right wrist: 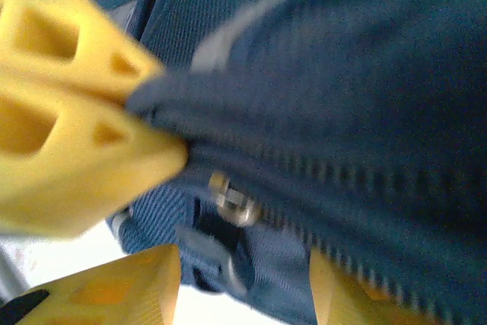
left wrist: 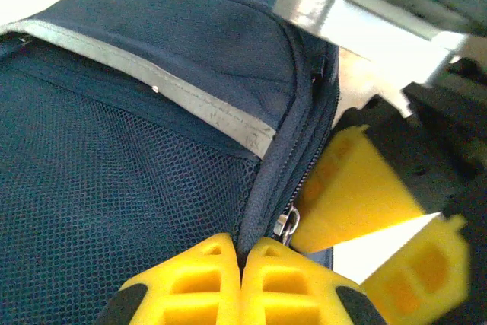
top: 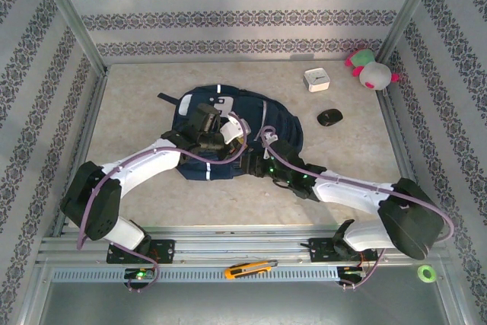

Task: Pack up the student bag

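Navy student bag (top: 285, 123) clamped by left gripper (left wrist: 242, 253); right gripper (right wrist: 242, 264) parted beside zipper pull (right wrist: 234, 202), mouse (top: 329, 117) nearby.

We find no text, brand, number or sign that we can read; the white patches (top: 223, 103) on the student bag (top: 283, 122), upper middle of the frame, are too small to show any print; the white box (top: 316, 80) at the upper right is likewise too small to tell; the orange utility knife (top: 249, 269) at the bottom edge shows no legible marking; up close, the metal zip pull (left wrist: 286, 224) is too blurred for any stamp to be made out.
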### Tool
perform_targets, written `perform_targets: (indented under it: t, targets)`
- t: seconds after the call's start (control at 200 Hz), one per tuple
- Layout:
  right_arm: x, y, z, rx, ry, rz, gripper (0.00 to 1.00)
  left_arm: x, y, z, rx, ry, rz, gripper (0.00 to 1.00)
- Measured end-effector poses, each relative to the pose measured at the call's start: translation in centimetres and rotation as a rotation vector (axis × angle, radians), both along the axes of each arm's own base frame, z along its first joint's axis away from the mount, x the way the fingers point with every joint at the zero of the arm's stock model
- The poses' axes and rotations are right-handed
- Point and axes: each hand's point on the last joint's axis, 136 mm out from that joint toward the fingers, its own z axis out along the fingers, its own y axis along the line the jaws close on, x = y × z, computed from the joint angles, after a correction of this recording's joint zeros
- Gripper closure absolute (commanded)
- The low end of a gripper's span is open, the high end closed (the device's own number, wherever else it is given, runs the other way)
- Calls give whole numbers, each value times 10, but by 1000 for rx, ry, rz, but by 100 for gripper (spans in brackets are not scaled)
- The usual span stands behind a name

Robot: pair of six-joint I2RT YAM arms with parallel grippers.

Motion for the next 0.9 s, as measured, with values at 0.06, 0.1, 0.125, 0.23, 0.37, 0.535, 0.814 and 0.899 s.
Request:
perform_targets:
  t: [0.06,0.1,0.125,0.23,0.37,0.535,0.814,0.899]
  targets:
    - [6,0,-1,-1,-10,-25,57,-1,-1,-2,-7,25,6,100]
    - [8,-1,-2,-3,-13,-44,61,-1,0,-3,-13,41,12,100]
    - [9,-2,-2,-8,-19,-60,63,-1,-1,-3,-17,49,13,100]
    - [15,-14,1,-12,-42,-131,73,0,-2,-3,-22,63,18,100]
    - [9,-37,8,6,-69,-178,88,2,-4,1,-31,64,21,100]
    - [5,-55,18,31,-93,-187,99,5,-7,3,-39,68,20,100]
    - [6,-65,19,9,-106,-151,100,6,-7,3,-39,71,22,100]
    - [10,-74,18,1,-101,-166,100,5,-7,3,-37,67,18,100]
